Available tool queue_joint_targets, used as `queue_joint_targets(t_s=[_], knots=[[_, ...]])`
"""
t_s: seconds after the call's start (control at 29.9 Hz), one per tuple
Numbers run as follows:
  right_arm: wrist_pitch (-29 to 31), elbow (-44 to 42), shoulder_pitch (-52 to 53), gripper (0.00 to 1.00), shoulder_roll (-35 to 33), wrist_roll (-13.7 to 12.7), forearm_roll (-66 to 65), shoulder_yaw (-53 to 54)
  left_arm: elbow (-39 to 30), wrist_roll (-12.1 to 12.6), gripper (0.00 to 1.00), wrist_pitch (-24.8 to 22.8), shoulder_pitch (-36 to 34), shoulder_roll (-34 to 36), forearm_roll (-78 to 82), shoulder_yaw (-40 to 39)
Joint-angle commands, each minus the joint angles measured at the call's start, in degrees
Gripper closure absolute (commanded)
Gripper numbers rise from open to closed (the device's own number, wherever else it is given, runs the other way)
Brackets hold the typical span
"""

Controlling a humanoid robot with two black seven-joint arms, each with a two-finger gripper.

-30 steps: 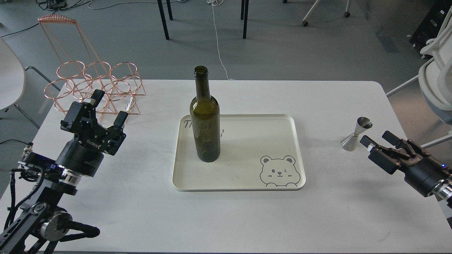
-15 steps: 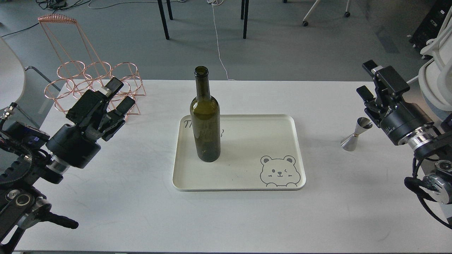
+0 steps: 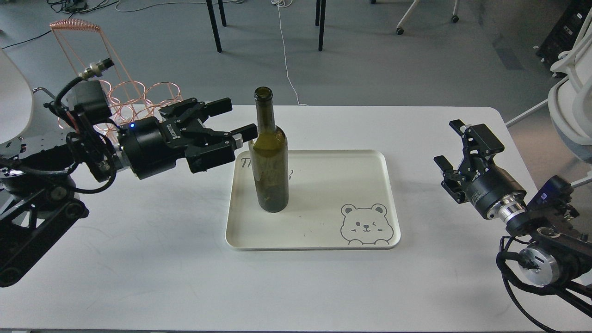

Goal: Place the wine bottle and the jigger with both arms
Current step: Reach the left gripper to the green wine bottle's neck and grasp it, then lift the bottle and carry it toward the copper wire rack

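The dark olive-green wine bottle (image 3: 268, 166) stands upright on the left part of the cream tray (image 3: 391, 185). My left gripper (image 3: 236, 119) is open and lies level, pointing right. Its fingertips are just left of the bottle's shoulder, and the nearer fingertip (image 3: 249, 132) is close to the glass; I cannot tell whether it touches. My right gripper (image 3: 447, 142) is open, to the right of the tray, pointing up and left. The jigger is hidden, where the right gripper's body now stands in front of its earlier spot.
A copper wire bottle rack (image 3: 138, 92) stands at the table's back left, behind my left arm. The tray has a bear drawing (image 3: 365, 224) at its front right. A white chair (image 3: 571, 78) is beyond the table's right edge.
My left gripper swung right from near the rack to the bottle's shoulder. My right gripper came up and left over the jigger's spot, and the jigger no longer shows.
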Motion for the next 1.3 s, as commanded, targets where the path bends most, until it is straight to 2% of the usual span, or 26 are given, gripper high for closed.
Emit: queue_joint_targets(t_s=[0.0,0.1,0.47,0.57,0.67,0.87,0.97,1.17,1.27], knots=[[0.0,0.01,-0.03,0.02,-0.07,0.01,-0.03,0.46,5.6,0.01,0.02,2.39,-4.74,-1.94,0.91,3.76],[0.0,0.01,-0.03,0.02,-0.15,0.01,-0.03,0.46,8.42,0.01,0.02,3.36,-6.51,-3.79,0.91,6.22],[0.0,-0.17,-0.03,0.02,-0.15,0.01,-0.03,0.46,8.69,0.01,0.02,3.37,-7.56,-7.92,0.99,6.76],[0.0,-0.17,-0.11,0.02,-0.15,0.01,-0.03,0.46,8.78,0.01,0.06,3.28,-8.0,-8.19,1.26,7.02],[0.0,-0.17,-0.03,0.02,-0.15,0.01,-0.03,0.46,9.13,0.01,0.2,3.37,-8.44,-8.19,1.26,8.86],[0.0,-0.17,-0.11,0.02,-0.07,0.01,-0.03,0.46,9.57,0.01,0.37,3.45,-8.97,-8.89,1.26,9.04],[0.0,-0.17,-0.11,0.02,-0.07,0.01,-0.03,0.46,9.66,0.01,0.6,3.45,-9.76,-8.98,1.35,9.31],[0.0,-0.25,-0.12,0.02,-0.07,0.01,-0.03,0.46,9.66,0.01,0.86,3.63,-10.99,-8.89,2.13,9.66],[0.0,-0.25,-0.12,0.02,-0.07,0.01,-0.03,0.46,9.66,0.01,0.9,4.59,-11.43,-8.81,2.31,9.57]])
